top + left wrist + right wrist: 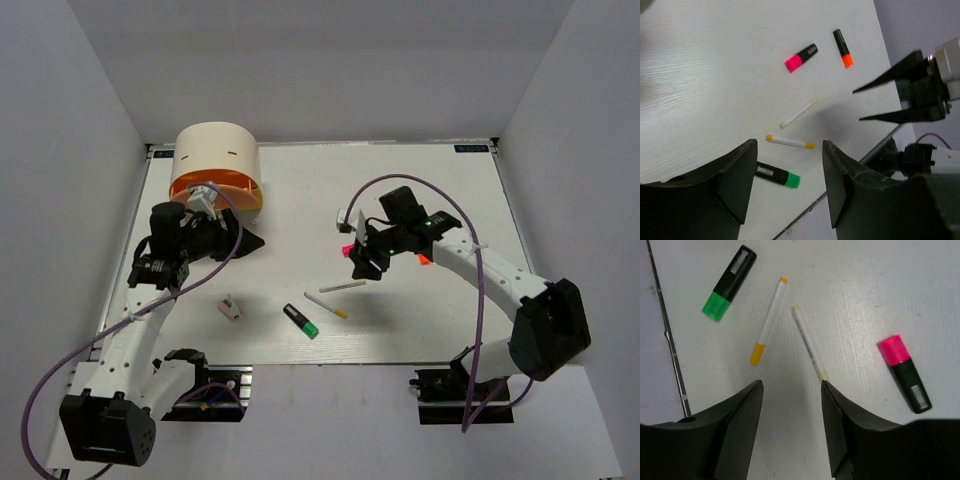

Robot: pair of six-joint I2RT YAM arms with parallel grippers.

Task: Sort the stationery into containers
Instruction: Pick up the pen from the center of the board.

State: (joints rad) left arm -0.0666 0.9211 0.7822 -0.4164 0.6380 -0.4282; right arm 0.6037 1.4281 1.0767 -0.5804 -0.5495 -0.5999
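Observation:
Two thin pens lie mid-table: a pale one [342,286] [809,344] [799,112] and a yellow-ended one [326,305] [769,320] [790,142]. The green-capped highlighter [300,320] [729,282] [777,175] lies near the front edge. The pink one [903,371] [801,57] and the orange one [843,48] [425,259] lie by my right gripper. The eraser [229,308] lies front left. The cream organizer [215,150] with its orange drawer [222,188] stands back left. My right gripper [362,262] [791,385] is open and empty above the pale pen's end. My left gripper [250,240] [789,144] is open and empty in front of the organizer.
The table's front edge [330,364] runs just beyond the green highlighter. Grey walls [70,200] close in the table on the left, right and back. Purple cables [480,290] loop off both arms.

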